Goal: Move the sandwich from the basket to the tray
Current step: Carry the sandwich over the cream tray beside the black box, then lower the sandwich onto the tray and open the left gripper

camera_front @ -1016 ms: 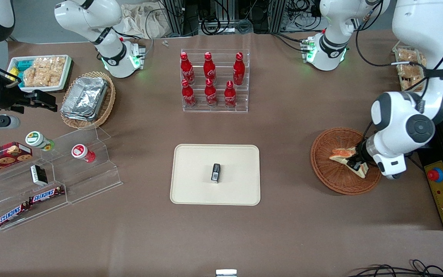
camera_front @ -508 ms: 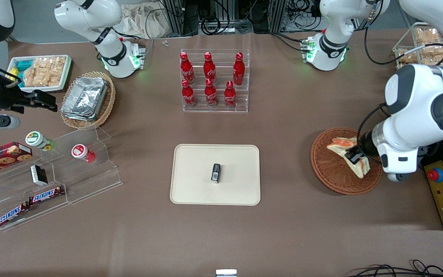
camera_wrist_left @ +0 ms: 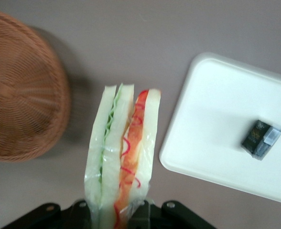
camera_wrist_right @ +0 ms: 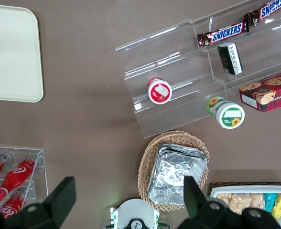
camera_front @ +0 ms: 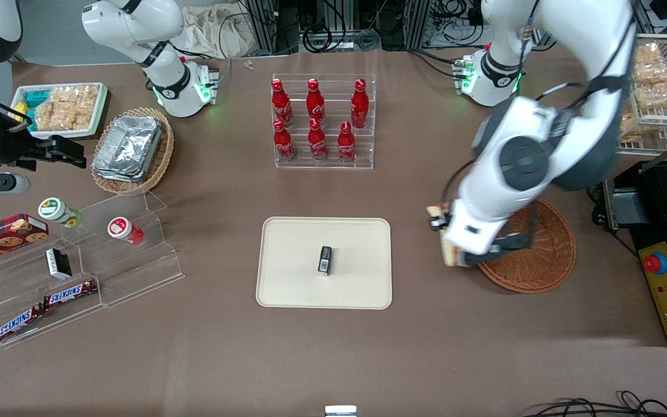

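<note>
Carry step. My tool (camera_wrist_left: 115, 215) is clamped on the clear-wrapped triangular sandwich (camera_wrist_left: 121, 157) of white bread with green and orange-red filling, gripping its lower end, wedge hanging edge-on. The sandwich is out of the round reddish-brown woven wicker basket (camera_wrist_left: 21, 90) and airborne over bare brown tabletop (camera_front: 426, 324), between the basket and the flat cream-beige rectangular tray (camera_wrist_left: 217, 138). In the front view the tool (camera_front: 447, 243) sits just past the basket's rim (camera_front: 548, 255), on the tray's side.

Next move, as I judge it: travel on toward the parked arm's end until I am over the tray (camera_front: 287, 278), then lower and let go. A small black packet (camera_front: 325, 259) lies mid-tray; I should pick a bare patch beside it, not on it. The wedge may topple flat on release.

Writing readable: "SNICKERS" on the two brown bars (camera_front: 44, 307) in the clear acrylic stepped stand (camera_front: 136, 272). The red bottles (camera_front: 316, 119) carry white script, too fine to read. The packet's label is illegible.
</note>
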`<action>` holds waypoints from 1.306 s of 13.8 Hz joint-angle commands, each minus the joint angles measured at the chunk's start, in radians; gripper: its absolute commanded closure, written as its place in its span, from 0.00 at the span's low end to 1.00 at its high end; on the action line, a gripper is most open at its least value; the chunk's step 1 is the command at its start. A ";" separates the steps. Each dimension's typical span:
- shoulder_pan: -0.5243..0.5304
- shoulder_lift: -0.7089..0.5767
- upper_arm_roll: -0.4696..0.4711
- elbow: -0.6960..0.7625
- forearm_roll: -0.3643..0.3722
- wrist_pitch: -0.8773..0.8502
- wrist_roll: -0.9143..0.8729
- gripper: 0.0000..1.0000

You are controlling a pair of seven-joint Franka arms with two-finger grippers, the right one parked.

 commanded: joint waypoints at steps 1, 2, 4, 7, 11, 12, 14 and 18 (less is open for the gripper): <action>-0.097 0.191 0.009 0.175 0.026 -0.001 0.024 1.00; -0.101 0.220 0.009 0.183 0.024 0.029 0.033 1.00; -0.126 0.263 0.009 0.182 0.033 0.104 0.046 1.00; -0.147 0.340 0.006 0.182 0.145 0.182 0.059 1.00; -0.167 0.383 0.006 0.180 0.187 0.257 0.094 1.00; -0.167 0.385 0.007 0.179 0.188 0.285 0.106 1.00; -0.166 0.406 0.007 0.182 0.187 0.299 0.116 1.00; -0.166 0.420 0.009 0.182 0.188 0.336 0.114 1.00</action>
